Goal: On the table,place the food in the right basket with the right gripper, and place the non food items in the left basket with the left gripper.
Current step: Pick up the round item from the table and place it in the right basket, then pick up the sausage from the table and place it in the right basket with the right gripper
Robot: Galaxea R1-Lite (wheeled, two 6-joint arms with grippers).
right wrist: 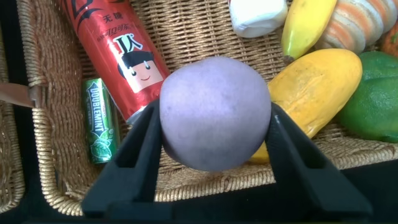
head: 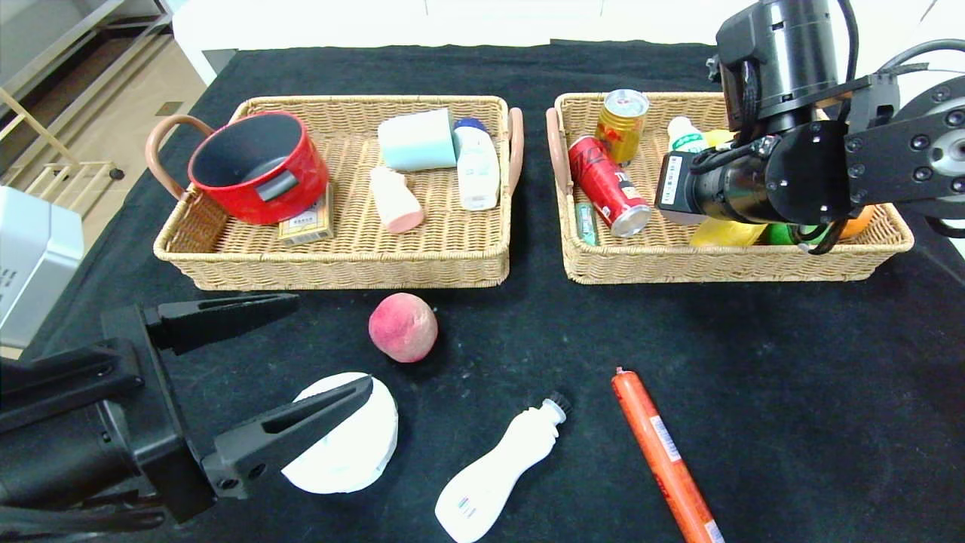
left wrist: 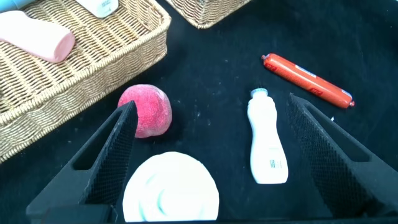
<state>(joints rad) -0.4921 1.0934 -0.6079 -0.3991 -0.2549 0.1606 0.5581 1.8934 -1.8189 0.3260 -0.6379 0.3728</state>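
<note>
Head view, stock at this moment. We counted the right basket [head: 724, 264] well filled: cans, a yellow fruit [right wrist: 317, 81], other fruit. The right gripper [right wrist: 214, 134] hung over it, its fingers against the sides of a pale ball [right wrist: 214, 112]; whether they gripped or had begun to let go, we could not tell. We judged that item nearly delivered. The left basket [head: 332, 264] held a red pot and several bottles. On the table [head: 791, 392] lay four items: peach [head: 402, 327] and sausage [head: 663, 456], both due right; white disc [head: 343, 437] and bottle [head: 497, 475], both due left. The left gripper [head: 332, 347] stood wide open and empty high above the table.
</note>
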